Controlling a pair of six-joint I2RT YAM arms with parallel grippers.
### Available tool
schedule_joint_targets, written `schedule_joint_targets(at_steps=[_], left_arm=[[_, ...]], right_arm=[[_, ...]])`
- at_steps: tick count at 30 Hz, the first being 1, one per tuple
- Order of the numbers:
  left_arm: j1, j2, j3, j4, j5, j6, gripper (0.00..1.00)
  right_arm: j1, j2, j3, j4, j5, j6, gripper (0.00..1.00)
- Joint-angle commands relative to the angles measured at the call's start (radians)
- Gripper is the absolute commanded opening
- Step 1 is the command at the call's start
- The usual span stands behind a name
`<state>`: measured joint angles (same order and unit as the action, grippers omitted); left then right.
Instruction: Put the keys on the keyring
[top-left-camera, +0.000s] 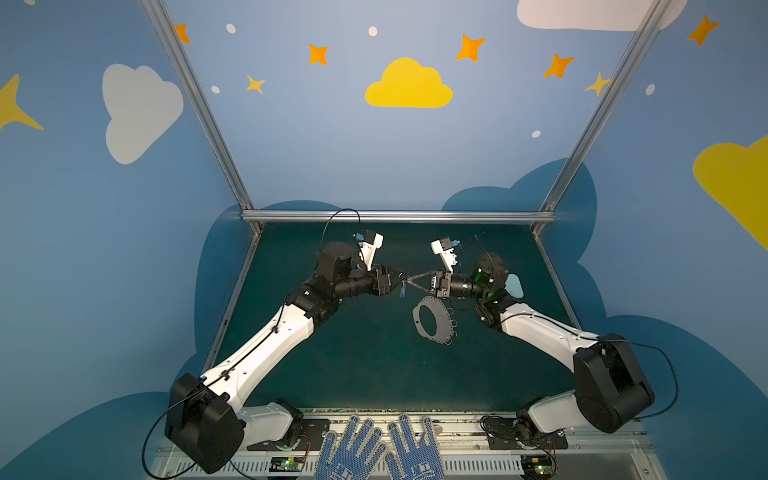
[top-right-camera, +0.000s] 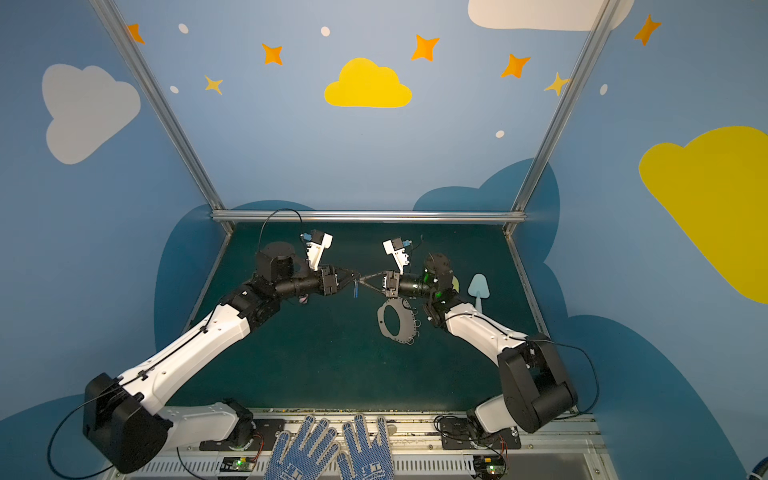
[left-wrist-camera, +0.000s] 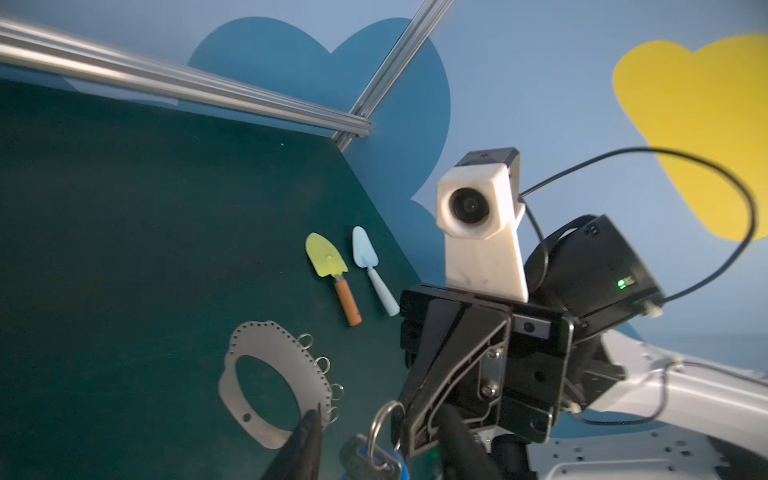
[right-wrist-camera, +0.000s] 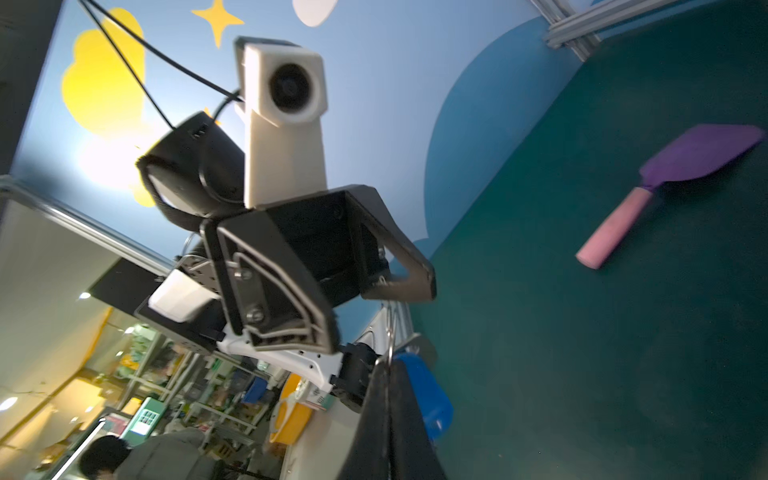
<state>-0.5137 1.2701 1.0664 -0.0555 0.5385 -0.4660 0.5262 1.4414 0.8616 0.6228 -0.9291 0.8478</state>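
Gloves (top-left-camera: 374, 449): blue dotted pair on the rail outside the near edge of the counter (top-left-camera: 374, 374); not part of the job.
Keyring (left-wrist-camera: 266, 351): flat on the counter, right of centre, about midway between near and far edges; small wire rings (left-wrist-camera: 322, 365) along the side facing the right edge.
Keyring handling: likely light, stiff and thin; lying flush, so hard to get under. Best pinned down or taken by the outer rim. Wire rings probably springy and fiddly to open.
Keys (top-left-camera: 402, 289): aloft above the counter's middle, just beyond the keyring, dangling between the two hands, clear of the surface.
Right hand (top-left-camera: 412, 281): clenched on the keys' split ring (left-wrist-camera: 384, 419), silver key and blue tag hanging beneath.
Left hand (top-left-camera: 402, 277): released, jaws spread either side of the keys, gripping nothing.
Keys handling: light, rigid, free to swing; thin slick ring likely to twist in a pinch. Tag probably the steadier place to grip.
Toy shovels: yellow-green (left-wrist-camera: 324, 259) and pale blue (left-wrist-camera: 363, 251) by the right edge; purple (right-wrist-camera: 698, 153) in the left half.
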Motion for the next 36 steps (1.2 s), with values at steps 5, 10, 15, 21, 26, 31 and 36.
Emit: schedule_joint_targets(at_steps=[5,10,15,21,26,31,36], left_arm=[[0.002,0.034,0.013,-0.129,-0.233,-0.093,0.52],[0.003,0.128,0.061,-0.202,-0.267,-0.219,0.56],[0.003,0.174,0.058,-0.158,-0.23,-0.316,0.52],[0.001,0.216,0.057,-0.067,-0.031,-0.372,0.36],[-0.003,0.244,0.018,0.096,0.11,-0.47,0.34],[-0.021,0.258,0.023,0.144,0.152,-0.514,0.38],[-0.052,0.281,0.027,0.171,0.168,-0.542,0.42]], right_arm=[[0.039,-0.13,0.043,-0.549,0.451,-0.507,0.0],[0.096,-0.161,-0.013,-0.566,0.723,-0.658,0.0],[0.164,-0.186,-0.075,-0.487,0.922,-0.79,0.0],[0.225,-0.227,-0.128,-0.417,1.052,-0.898,0.0],[0.25,-0.256,-0.158,-0.379,1.087,-0.931,0.0],[0.291,-0.259,-0.172,-0.35,1.133,-0.978,0.0],[0.324,-0.244,-0.179,-0.319,1.166,-1.014,0.0]])
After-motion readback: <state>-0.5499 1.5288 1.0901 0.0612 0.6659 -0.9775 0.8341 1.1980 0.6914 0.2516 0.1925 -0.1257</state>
